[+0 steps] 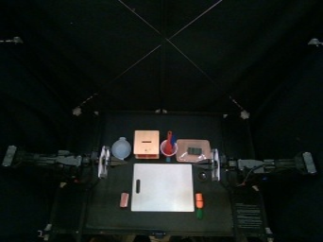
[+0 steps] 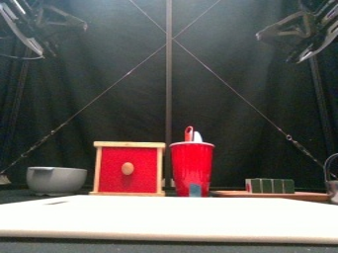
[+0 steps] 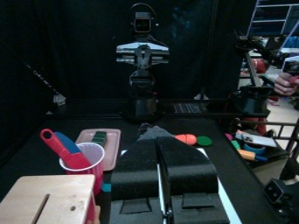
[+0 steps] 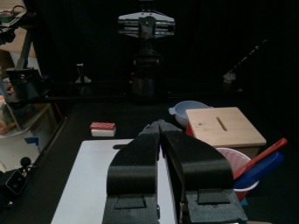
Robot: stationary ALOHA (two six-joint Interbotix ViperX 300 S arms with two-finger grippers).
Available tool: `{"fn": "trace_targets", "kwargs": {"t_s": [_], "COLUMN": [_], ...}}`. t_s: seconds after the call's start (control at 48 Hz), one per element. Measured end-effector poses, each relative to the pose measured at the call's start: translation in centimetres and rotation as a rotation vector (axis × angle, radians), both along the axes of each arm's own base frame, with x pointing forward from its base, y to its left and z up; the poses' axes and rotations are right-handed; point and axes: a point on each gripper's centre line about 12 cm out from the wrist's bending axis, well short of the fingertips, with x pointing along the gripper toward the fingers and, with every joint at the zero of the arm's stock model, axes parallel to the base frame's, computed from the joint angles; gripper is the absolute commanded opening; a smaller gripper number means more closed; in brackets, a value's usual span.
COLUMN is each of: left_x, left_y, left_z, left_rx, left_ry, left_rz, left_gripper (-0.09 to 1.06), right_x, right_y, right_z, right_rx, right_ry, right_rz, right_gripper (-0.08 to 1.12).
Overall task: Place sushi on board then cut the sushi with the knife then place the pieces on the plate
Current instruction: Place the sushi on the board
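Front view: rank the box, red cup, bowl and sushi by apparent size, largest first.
1. box
2. red cup
3. bowl: wider than the cup but much lower, so these two are close
4. sushi
All four stand in one back row, so nearness hardly skews this.

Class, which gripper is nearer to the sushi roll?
Right. The right gripper is just beside the pink tray holding the sushi roll; the left gripper is far off, beyond the bowl.
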Motion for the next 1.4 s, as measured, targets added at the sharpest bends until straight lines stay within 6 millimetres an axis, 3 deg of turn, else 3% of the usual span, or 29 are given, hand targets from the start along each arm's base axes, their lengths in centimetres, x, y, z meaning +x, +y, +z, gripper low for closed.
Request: {"fn": "trace_targets", "kwargs": {"t_s": [0.229, 0.646, 0.854, 1.167, 1.292, 1.396], "left_x": [2.0, 5.5, 6.8, 8.0, 8.2, 8.2], "left_y": [0.0, -0.1, 0.1, 0.2, 0.2, 0.2], "left_z": [-1.3, -3.4, -5.0, -6.6, -6.9, -6.9], "left_rx": [0.003, -0.013, -0.049, -0.062, -0.063, -0.063], "left_ry": [0.048, 0.153, 0.223, 0.287, 0.296, 0.298], "left_rz": [0.001, 0.002, 0.019, 0.028, 0.029, 0.029], "left_gripper": [-0.03, -0.03, -0.03, -0.03, -0.03, -0.03], "right_x": [0.5, 1.4, 0.7, 1.0, 1.1, 1.4], "right_y": [-1.0, -6.3, -9.0, -10.8, -11.6, -12.1], "right_z": [-1.0, -3.5, -5.3, -8.2, -9.1, -9.7], "right_rx": [0.067, 0.158, 0.161, 0.141, 0.165, 0.163], "right_ry": [0.075, 0.504, 0.687, 0.844, 0.903, 0.948], "right_rz": [-0.049, -0.288, -0.398, -0.447, -0.469, -0.467], "right_gripper": [0.03, 0.07, 0.29, 0.79, 0.90, 0.90]}}
